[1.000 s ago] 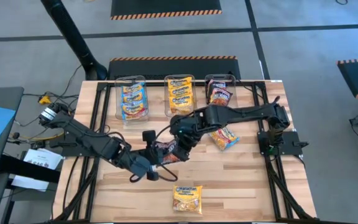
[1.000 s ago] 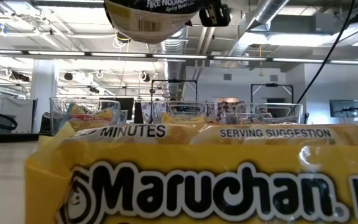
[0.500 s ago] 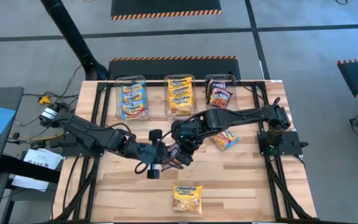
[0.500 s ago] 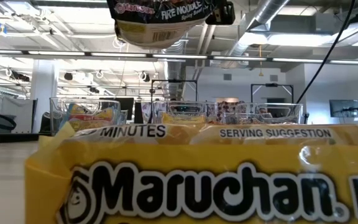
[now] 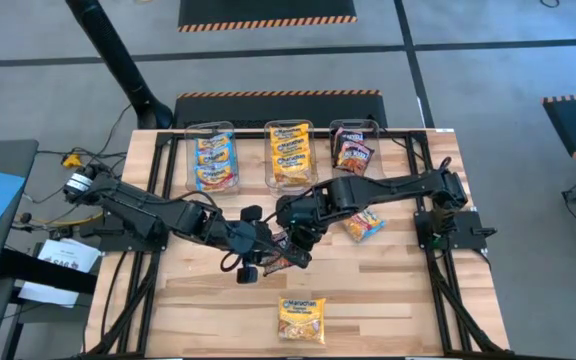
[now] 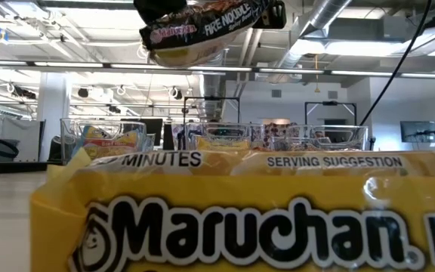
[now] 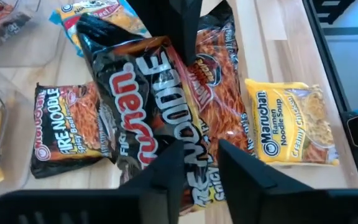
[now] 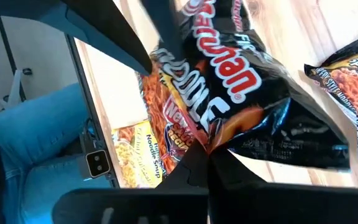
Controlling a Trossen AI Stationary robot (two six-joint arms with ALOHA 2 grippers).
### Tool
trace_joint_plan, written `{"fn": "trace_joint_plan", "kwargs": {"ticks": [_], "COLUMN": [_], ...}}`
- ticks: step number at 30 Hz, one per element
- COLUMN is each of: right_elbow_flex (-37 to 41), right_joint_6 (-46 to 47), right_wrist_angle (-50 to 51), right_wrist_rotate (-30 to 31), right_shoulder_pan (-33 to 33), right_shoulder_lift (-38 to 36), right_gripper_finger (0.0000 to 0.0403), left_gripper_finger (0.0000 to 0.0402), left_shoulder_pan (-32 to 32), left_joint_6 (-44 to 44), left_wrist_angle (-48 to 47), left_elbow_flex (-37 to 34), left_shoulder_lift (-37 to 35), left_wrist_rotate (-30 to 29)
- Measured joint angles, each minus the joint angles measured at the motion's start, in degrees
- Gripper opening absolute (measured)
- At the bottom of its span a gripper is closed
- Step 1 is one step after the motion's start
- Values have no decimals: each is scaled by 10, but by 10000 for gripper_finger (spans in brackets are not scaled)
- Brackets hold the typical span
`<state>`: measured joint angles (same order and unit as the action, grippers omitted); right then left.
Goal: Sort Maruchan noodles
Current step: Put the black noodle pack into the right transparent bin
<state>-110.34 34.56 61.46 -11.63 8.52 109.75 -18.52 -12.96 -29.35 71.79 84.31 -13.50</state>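
Observation:
A black-red Maruchan noodle packet [image 7: 160, 106] hangs in the air over the middle of the table, also seen in the low view as the packet [image 6: 202, 23]. My right gripper [image 5: 293, 243] is shut on it. My left gripper [image 7: 201, 168] is open just left of it, a finger on either side of the packet's near end; whether they touch it I cannot tell. Under it lies one more black-red packet [image 7: 61, 130], flat on the wood. A yellow-orange packet [image 5: 301, 320] lies near the near edge, and a blue-edged one [image 5: 361, 222] lies to the right. My right gripper [image 8: 207, 158] pinches the black-red packet by one edge [image 8: 213, 140] between its two fingers. The fingers come slanting down from above. The packet is lifted clear of the table and sits tilted, its printed face toward the left wrist camera.
Three clear bins stand along the far edge: the left bin [image 5: 211, 158] with blue-pink packets, the middle bin [image 5: 290, 155] with yellow-orange ones, the right bin [image 5: 355, 150] with black-red ones. In the low view, the yellow-orange packet [image 6: 240, 219] fills the foreground.
My left gripper has opened a little beside the packet held by my right gripper. The held packet has turned about in the air: the low view showed its barcode side, now its printed front, tilted.

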Motion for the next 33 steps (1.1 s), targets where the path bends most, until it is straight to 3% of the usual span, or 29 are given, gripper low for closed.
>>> {"fn": "trace_joint_plan", "kwargs": {"ticks": [5, 13, 28, 33], "right_elbow_flex": [0, -1, 0, 80], "right_joint_6": [-6, -39, -102, -95], "right_wrist_angle": [20, 77, 234, 210], "right_wrist_rotate": [2, 23, 234, 287], "right_shoulder_pan": [1, 4, 21, 17], "right_shoulder_lift": [0, -1, -44, -113], "right_gripper_finger": [2, 2, 2, 2], "left_gripper_finger": [125, 130, 130, 130], "left_shoulder_pan": [0, -3, -22, -22], "left_joint_6": [-13, -36, -80, -83], "left_wrist_angle": [-3, -63, -182, -181], "left_elbow_flex": [4, 57, 91, 91], "left_shoulder_lift": [0, 0, 0, 0], "left_wrist_rotate": [-1, 2, -21, -22]}}
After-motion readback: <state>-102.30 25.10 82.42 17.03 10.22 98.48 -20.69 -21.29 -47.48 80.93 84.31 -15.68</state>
